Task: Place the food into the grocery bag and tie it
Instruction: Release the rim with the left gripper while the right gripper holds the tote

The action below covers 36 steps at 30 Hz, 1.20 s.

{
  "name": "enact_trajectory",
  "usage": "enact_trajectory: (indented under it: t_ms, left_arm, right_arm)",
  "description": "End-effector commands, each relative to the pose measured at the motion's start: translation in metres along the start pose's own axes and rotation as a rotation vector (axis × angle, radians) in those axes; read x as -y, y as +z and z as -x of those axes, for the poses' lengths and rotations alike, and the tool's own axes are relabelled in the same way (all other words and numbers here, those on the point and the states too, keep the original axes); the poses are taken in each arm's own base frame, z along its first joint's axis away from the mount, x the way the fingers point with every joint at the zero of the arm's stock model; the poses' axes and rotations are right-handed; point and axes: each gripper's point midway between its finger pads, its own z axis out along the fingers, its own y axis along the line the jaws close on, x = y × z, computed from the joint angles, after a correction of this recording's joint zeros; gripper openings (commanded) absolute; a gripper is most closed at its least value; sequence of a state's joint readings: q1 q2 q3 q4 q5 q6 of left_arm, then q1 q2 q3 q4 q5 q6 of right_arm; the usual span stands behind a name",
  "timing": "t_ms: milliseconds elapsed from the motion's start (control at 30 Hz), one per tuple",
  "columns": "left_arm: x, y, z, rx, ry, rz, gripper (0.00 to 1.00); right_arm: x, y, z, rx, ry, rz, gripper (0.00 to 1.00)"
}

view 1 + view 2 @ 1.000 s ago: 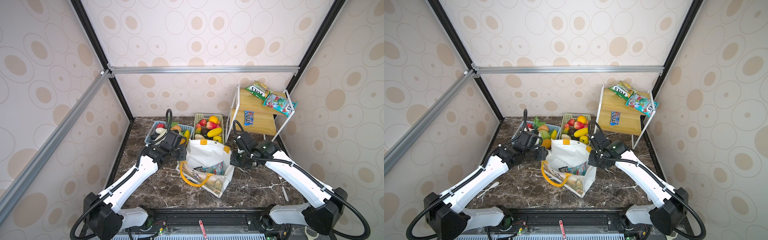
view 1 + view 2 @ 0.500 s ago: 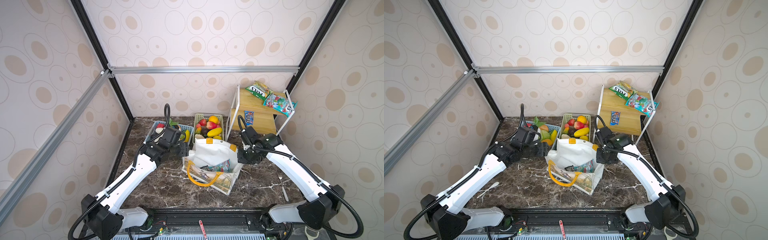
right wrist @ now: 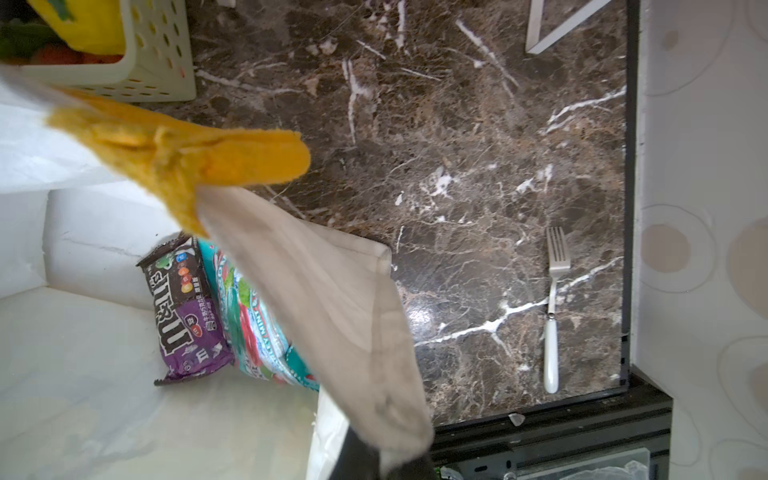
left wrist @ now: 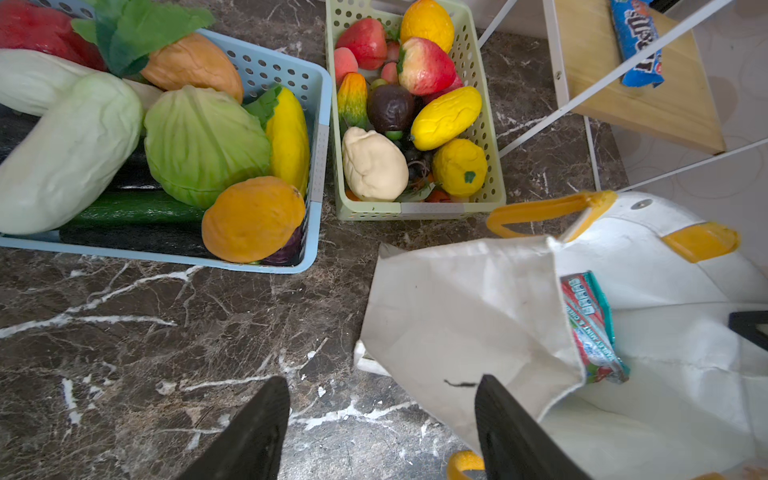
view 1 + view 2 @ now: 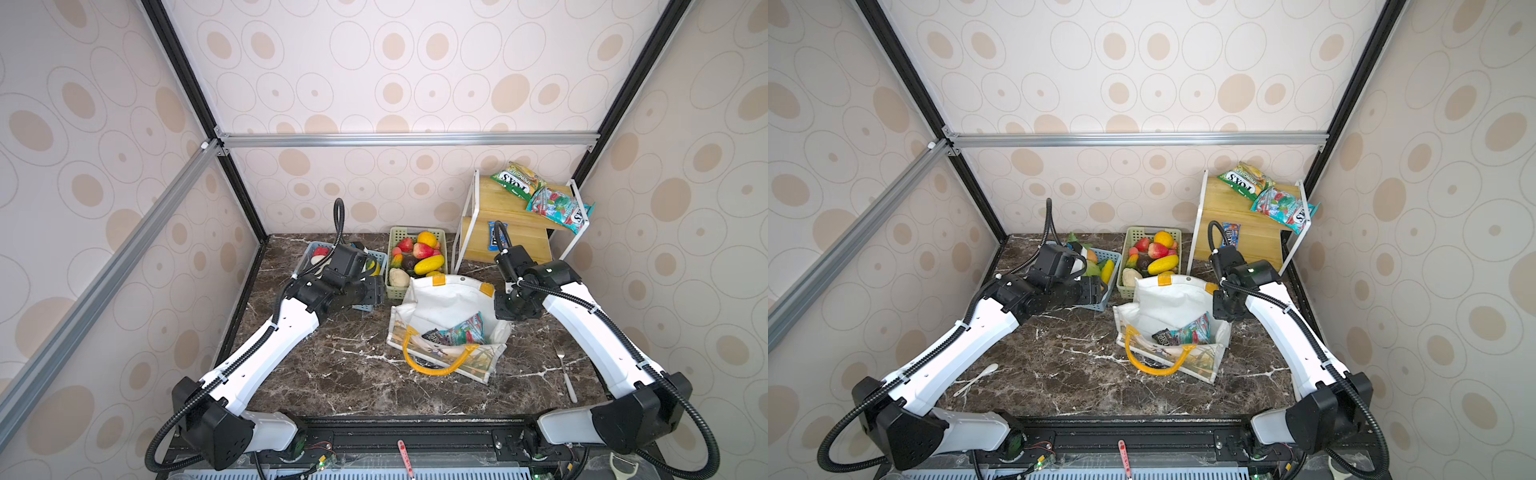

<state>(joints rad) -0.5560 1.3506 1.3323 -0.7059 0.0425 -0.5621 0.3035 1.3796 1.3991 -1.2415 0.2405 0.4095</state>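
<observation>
Centrally, a little toward 3 o'clock on the dark marble counter, the white boxy fabric grocery bag stands open-mouthed. Its printed side faces 6 o'clock in both top views, and it has yellow-orange loop handles. Inside lie a crinkly teal snack packet and a dark purple snack packet, side by side and touching.

The right pincer sits at the bag's 3 o'clock rim, its jaws closed on the white cloth. In the right wrist view the cloth runs straight into the pinch. The left pincer hangs at the bag's 9 o'clock side, jaws spread wide and empty. Its fingers are clear of the bag's outer wall.

Just beside the bag at 12 o'clock is a pale green slotted plastic basket heaped with red, yellow, orange and cream plastic fruit. At 10 o'clock a light blue slotted plastic basket holds a round green cabbage, long pale vegetables, a yellow piece and an orange one.

At 1 o'clock a stepped wooden shelf in a white wire frame carries a green snack packet, a second teal packet and, lower down, a blue packet.

A white-handled metal fork lies on the counter at 4 o'clock of the bag. A white spoon lies at 8 o'clock, well apart.
</observation>
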Motion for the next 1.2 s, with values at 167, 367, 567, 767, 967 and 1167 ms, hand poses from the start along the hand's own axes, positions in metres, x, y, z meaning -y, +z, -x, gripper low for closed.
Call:
enact_trajectory:
  t_ms: [167, 367, 567, 767, 967, 1167]
  left_arm:
    - [-0.004, 0.017, 0.018, 0.037, 0.018, 0.059, 0.68]
    - [0.005, 0.046, 0.026, 0.034, 0.017, 0.035, 0.63]
    - [0.014, 0.077, 0.039, 0.044, 0.026, 0.032, 0.60]
    - [0.025, 0.113, 0.052, 0.040, 0.030, 0.050, 0.66]
    - [0.034, 0.146, 0.062, 0.038, 0.016, 0.075, 0.69]
    - [0.036, 0.177, 0.058, 0.010, 0.008, 0.141, 0.75]
  right_arm:
    - [0.040, 0.009, 0.012, 0.015, 0.006, -0.134, 0.08]
    - [0.048, 0.014, 0.007, -0.009, -0.003, -0.162, 0.08]
    - [0.054, 0.016, -0.002, -0.035, 0.001, -0.164, 0.08]
    - [0.047, 0.016, -0.008, -0.045, 0.016, -0.108, 0.08]
    - [0.040, 0.012, -0.011, -0.040, 0.021, -0.054, 0.08]
    - [0.030, 0.000, -0.008, 0.008, 0.057, 0.031, 0.09]
